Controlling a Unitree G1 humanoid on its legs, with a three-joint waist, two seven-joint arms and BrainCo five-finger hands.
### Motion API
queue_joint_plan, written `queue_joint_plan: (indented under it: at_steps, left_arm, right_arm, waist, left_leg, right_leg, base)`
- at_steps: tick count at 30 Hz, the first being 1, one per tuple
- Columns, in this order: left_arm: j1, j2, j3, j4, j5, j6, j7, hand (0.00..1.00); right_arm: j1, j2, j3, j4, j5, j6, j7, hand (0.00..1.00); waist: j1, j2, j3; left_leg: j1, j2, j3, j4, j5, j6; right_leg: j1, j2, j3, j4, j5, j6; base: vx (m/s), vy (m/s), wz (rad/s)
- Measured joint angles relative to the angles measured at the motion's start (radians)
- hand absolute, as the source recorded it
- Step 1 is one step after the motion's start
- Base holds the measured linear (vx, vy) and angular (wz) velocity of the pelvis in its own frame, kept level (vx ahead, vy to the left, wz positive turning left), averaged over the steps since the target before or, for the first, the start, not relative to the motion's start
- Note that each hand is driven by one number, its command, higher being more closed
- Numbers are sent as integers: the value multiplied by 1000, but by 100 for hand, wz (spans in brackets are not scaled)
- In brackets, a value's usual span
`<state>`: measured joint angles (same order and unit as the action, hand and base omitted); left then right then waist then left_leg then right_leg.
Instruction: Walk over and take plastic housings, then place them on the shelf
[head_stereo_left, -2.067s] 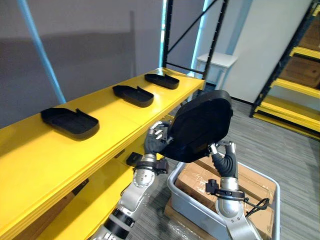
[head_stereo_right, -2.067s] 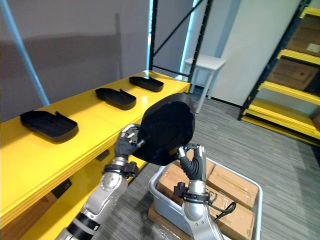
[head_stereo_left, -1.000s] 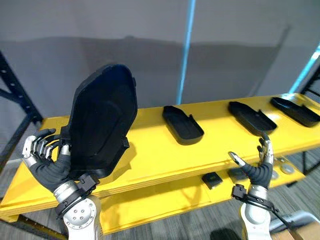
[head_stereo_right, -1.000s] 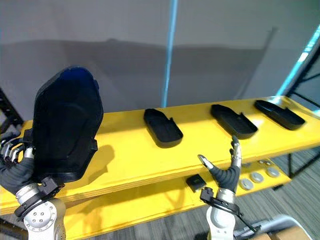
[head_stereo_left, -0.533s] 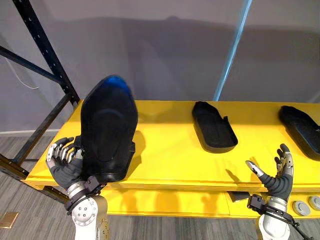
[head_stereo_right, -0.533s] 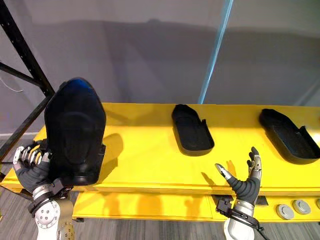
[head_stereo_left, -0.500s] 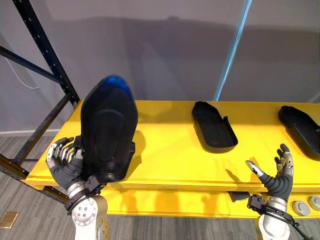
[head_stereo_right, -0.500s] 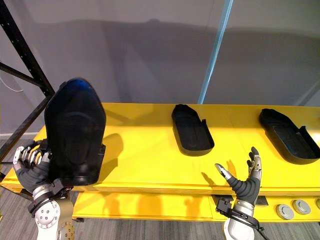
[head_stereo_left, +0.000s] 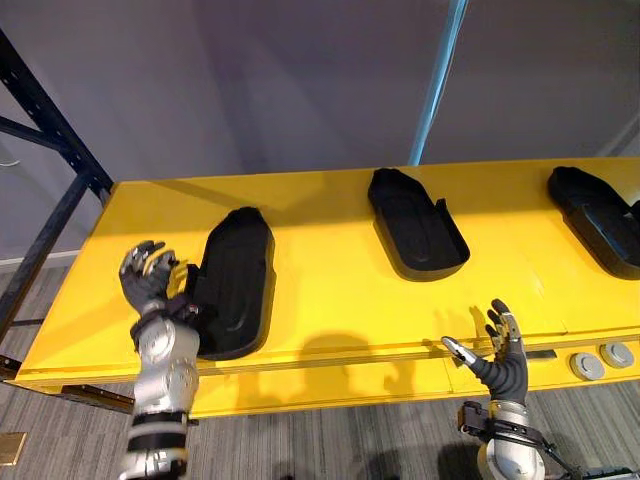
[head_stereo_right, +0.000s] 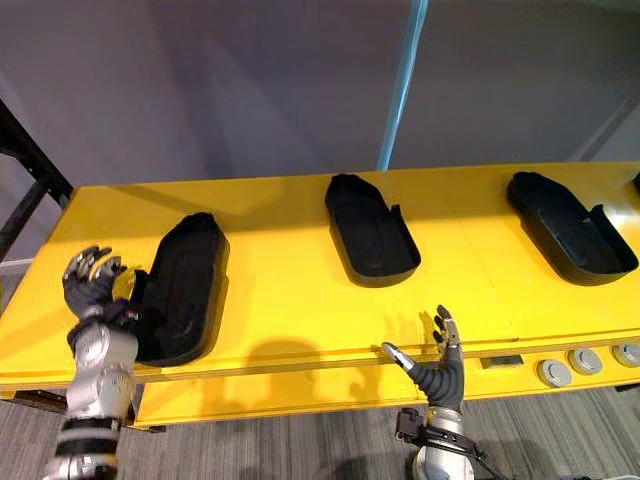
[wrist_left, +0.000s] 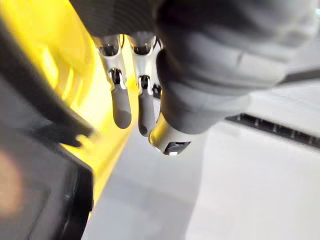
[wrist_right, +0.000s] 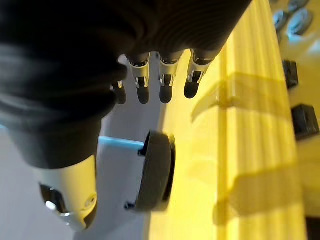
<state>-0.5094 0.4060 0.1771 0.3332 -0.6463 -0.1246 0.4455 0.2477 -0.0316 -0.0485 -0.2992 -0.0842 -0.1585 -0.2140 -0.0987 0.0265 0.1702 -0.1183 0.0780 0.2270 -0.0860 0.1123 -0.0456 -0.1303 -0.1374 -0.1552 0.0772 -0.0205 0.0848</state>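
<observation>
Tilted over glossy yellow shelf (head_stereo_left: 330, 292), matte black oblong plastic housing (head_stereo_left: 235, 282), left hand (head_stereo_left: 148, 281) slack-fingered alongside, right hand (head_stereo_left: 503, 365) splayed.

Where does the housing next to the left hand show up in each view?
Left eye view: the housing is tilted over the yellow shelf, lower left, beside the left hand.
Right eye view: same spot, lower left.
Left wrist view: probably the blurred dark shape against the yellow.
Right wrist view: the dark piece there is more likely the middle housing.
Shared landmark: the yellow shelf.
</observation>
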Motion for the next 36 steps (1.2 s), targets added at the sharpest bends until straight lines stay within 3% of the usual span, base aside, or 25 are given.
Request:
queue_joint_plan:
  at_steps: [4, 9, 10, 13, 15, 19, 22, 23, 26, 27, 30, 33, 36]
  left_arm:
    - [-143, 89, -110, 182, 2, 38, -26, 100]
    - [-252, 139, -165, 346, 24, 93, -53, 100]
    - [-268, 143, -165, 357, 37, 100, -52, 0]
    - [-283, 144, -164, 328, 40, 100, -35, 0]
    - [-261, 144, -155, 171, 20, 95, -13, 0]
    - [-191, 136, -84, -172, 4, 3, 4, 0]
    - [-162, 118, -26, -334, 70, -40, 39, 0]
    - [-135, 90, 8, -409, 151, -53, 59, 100]
    - [-41, 11, 35, -583, 325, -75, 100, 100]
    - [48, -35, 30, -686, 438, -83, 101, 100]
    - [254, -151, -28, -831, 555, -99, 80, 100]
    - [460, -243, -135, -892, 592, -104, 22, 100]
    - [624, -311, -211, -907, 592, -106, -43, 100]
  right_arm:
    - [-6, -37, 25, -2, 0, 3, 0, 0]
    - [-19, -52, 53, -7, 0, -16, 0, 0]
    - [-20, -53, 53, -7, 0, -19, 0, 0]
    - [-23, -55, 60, -8, 0, -23, -1, 0]
    - [-23, -56, 60, -7, 0, -32, -3, 0]
    - [-24, -55, 61, 0, 0, -40, -2, 0]
    - [-23, -52, 60, 13, 0, -42, 4, 0]
    - [-21, -50, 58, 22, 1, -49, 11, 0]
    - [-12, -48, 47, 49, 9, -57, 34, 0]
    - [-5, -45, 47, 52, 26, -59, 46, 0]
    - [18, -19, 37, 53, 40, -59, 71, 0]
    - [45, 5, 40, 55, 41, -59, 94, 0]
    - [64, 28, 39, 55, 41, -60, 109, 0]
  waist:
    - [-3, 2, 14]
    - [-8, 1, 37]
    - [-6, 2, 39]
    - [-2, 2, 49]
    - [2, 2, 56]
    - [2, 3, 57]
    - [3, 3, 57]
    - [2, 3, 57]
    - [4, 8, 54]
    - [3, 17, 48]
    - [7, 42, 28]
    - [17, 57, 10]
    - [17, 57, 3]
  left_leg:
    - [-25, 3, 9, 0, 6, -2]
    - [-40, 13, 12, 0, 15, -10]
    - [-43, 16, 13, 0, 18, -11]
    - [-44, 24, 12, 0, 21, -15]
    - [-48, 28, 9, 0, 24, -16]
    - [-43, 28, 10, 0, 24, -16]
    - [-27, 28, 7, 0, 24, -16]
    - [-14, 28, -1, 0, 24, -16]
    - [14, 27, -16, -1, 24, -16]
    - [19, 28, -26, -1, 25, -16]
    - [28, 27, -39, -5, 27, -14]
    - [34, 27, -42, -6, 29, -13]
    - [31, 28, -44, -6, 32, -10]
  right_leg:
    - [-23, 4, 10, -14, 15, -3]
    - [-40, 15, 14, -17, 22, -10]
    - [-45, 18, 15, -16, 24, -12]
    - [-46, 26, 14, -16, 25, -14]
    - [-48, 31, 11, -15, 26, -16]
    - [-45, 32, 10, -15, 26, -16]
    - [-27, 32, 7, -17, 25, -17]
    - [-11, 32, 5, -19, 23, -19]
    - [28, 32, -14, -20, 16, -21]
    - [38, 32, -23, -20, 14, -22]
    - [57, 30, -40, -20, 10, -21]
    - [64, 30, -45, -20, 9, -22]
    - [63, 31, -47, -21, 9, -21]
  base:
    - [-9, -3, -5]
    - [-25, -15, -4]
    - [-36, -33, -4]
    - [-12, -11, -1]
    - [0, 0, 0]
    - [0, 0, 0]
    - [-2, 0, 2]
    - [-3, 1, 8]
    - [-18, 3, 18]
    - [-34, 9, 18]
    - [-44, 13, 17]
    - [-52, 11, 5]
    - [-55, 11, 2]
